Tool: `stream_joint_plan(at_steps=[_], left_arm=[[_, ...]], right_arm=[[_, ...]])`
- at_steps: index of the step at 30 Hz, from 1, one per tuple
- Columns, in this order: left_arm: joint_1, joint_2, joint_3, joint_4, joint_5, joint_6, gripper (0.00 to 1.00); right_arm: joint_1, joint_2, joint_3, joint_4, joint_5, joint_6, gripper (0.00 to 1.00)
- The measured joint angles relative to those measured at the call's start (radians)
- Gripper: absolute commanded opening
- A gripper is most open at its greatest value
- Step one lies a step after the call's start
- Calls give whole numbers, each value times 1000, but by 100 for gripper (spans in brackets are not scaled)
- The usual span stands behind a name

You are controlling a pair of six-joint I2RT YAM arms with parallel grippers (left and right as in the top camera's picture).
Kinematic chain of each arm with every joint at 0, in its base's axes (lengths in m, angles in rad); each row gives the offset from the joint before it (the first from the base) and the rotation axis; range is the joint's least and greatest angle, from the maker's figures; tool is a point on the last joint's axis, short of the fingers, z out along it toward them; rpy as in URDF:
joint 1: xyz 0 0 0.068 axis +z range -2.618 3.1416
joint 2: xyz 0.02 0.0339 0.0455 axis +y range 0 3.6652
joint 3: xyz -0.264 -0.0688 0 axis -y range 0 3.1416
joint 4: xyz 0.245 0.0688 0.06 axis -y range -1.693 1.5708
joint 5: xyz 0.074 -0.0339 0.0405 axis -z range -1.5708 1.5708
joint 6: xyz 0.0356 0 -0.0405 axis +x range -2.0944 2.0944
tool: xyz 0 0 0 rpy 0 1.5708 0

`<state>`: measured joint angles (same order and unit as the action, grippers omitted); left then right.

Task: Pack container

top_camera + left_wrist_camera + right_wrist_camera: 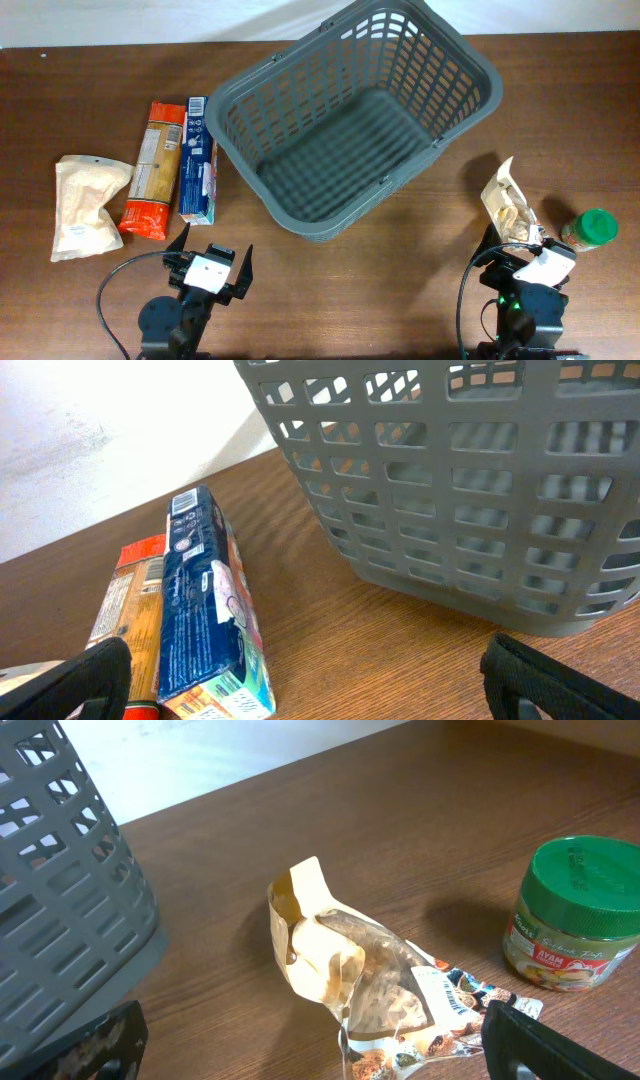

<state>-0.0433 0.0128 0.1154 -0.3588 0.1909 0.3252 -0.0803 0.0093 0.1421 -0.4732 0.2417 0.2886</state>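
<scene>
Two arms sit at the near edge of the worktop [400, 300]. My left gripper [210, 258], fingers spread apart and holding nothing, faces three packets lying side by side: a pale pouch [88, 205], an orange-red packet [152, 172] and a blue carton [197, 160], whose barcode shows but whose print I cannot read. The container [355, 120] stands askew just right of the carton, beyond the left gripper, its far corner crossing the worktop's far edge in the overhead view. Bare wood separates the grippers. My right gripper [520, 252], fingers likewise apart, has a crumpled snack bag [507, 208] just ahead. Rightmost stands a green-lidded jar [590, 230] labelled "AYAM".
</scene>
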Motion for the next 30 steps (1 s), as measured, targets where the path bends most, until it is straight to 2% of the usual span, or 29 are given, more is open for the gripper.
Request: stream_joint_plan(at_steps=[27, 30], left_arm=[[0, 0, 0, 0, 0, 0, 99], [0, 0, 0, 0, -34, 0, 99]], right_arm=[[0, 0, 0, 0, 0, 0, 99], [0, 0, 0, 0, 0, 0, 99]])
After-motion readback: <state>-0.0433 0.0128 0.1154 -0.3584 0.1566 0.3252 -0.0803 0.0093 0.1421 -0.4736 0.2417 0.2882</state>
